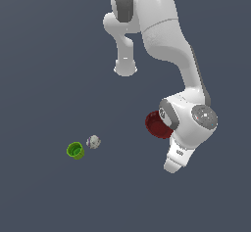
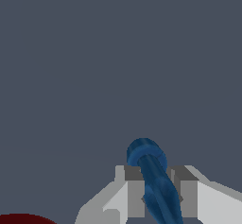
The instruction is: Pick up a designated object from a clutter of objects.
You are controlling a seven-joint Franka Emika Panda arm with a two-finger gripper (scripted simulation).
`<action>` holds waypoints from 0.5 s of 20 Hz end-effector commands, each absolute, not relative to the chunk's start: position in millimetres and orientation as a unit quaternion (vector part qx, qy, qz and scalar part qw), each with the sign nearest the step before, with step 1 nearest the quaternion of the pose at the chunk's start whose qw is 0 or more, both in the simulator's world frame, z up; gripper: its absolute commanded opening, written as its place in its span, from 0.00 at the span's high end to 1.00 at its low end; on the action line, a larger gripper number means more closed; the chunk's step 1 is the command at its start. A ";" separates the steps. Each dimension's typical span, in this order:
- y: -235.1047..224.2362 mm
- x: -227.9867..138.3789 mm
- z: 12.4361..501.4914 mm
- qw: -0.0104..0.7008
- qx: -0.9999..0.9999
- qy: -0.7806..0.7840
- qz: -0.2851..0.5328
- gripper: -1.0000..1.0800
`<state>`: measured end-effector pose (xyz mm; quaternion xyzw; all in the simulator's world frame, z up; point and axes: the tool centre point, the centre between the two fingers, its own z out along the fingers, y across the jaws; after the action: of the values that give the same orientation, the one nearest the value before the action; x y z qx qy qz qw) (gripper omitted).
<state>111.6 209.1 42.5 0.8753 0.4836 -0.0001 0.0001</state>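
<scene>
Most of the job looks done: the white two-fingered gripper (image 2: 158, 190) pinches the small dark-blue knobbly elongated piece (image 2: 152, 176) between its fingers, beside the dark-red ribbed bowl (image 1: 156, 124), with only lifting apparently left.

Both renders evenly lit, moderate brightness; flat slate-grey ground with no visible gradient. No cast shadows under any item in the exterior view. Soft specular sheen on the white arm (image 1: 162, 35) links, brightest along the upper centre of the frame; light seems to come from above, direction not certain. Red bowl (image 1: 156, 124) interior reads dark, little shading detail. Green cup (image 1: 75, 150) saturated, rim crisp enough. Grey-white lump (image 1: 93, 141) small, coarse, pixelated. Wrist view soft overall: blue item (image 2: 153, 180) at lower centre shows blurred edges, faint highlights. No lens distortion at the edges. No glare.
</scene>
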 end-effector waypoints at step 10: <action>204.6 110.2 46.6 0.000 0.875 0.483 0.000 1.00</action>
<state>110.3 206.8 44.5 0.8752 0.4837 -0.0005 -0.0001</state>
